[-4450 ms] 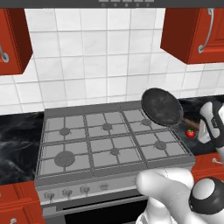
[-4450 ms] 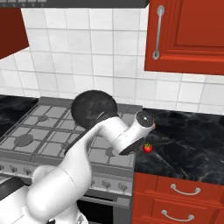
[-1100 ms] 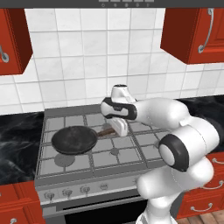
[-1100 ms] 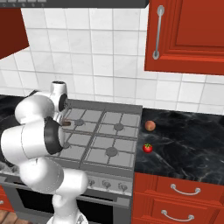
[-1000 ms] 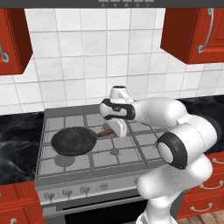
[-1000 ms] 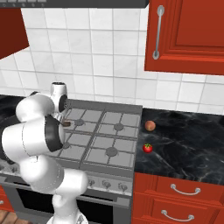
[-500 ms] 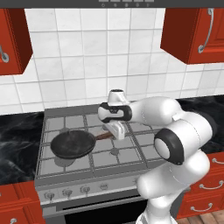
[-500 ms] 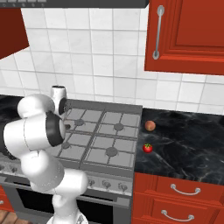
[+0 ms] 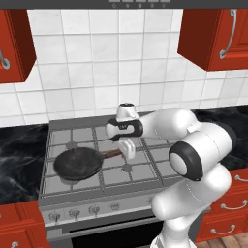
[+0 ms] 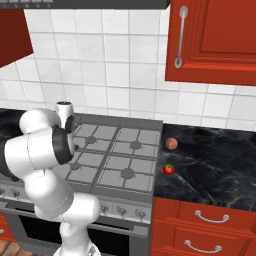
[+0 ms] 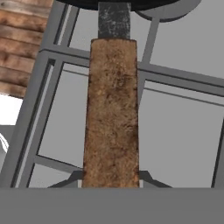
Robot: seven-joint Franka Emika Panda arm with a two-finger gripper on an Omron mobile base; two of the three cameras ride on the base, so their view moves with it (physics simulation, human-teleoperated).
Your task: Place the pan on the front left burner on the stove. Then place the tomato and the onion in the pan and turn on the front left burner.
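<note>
The black pan lies level and low over the front left section of the stove, covering the front left burner. Its reddish-brown handle points right into my gripper, which is shut on the handle's end. In the hand view the wooden handle runs straight up to the pan's rim above the grey grate. The onion and the tomato rest on the black counter right of the stove, the tomato nearer the front. My arm hides the pan in the right base view.
A row of small knobs lines the stove's front panel. Black marble counter flanks the stove on both sides. Red wall cabinets hang above, well over the arm. The other grate sections hold nothing.
Over the last second the pan has come slightly left, forward and down over the front left grate, still in my gripper. Several seconds ago it was held tilted at the stove's right side.
</note>
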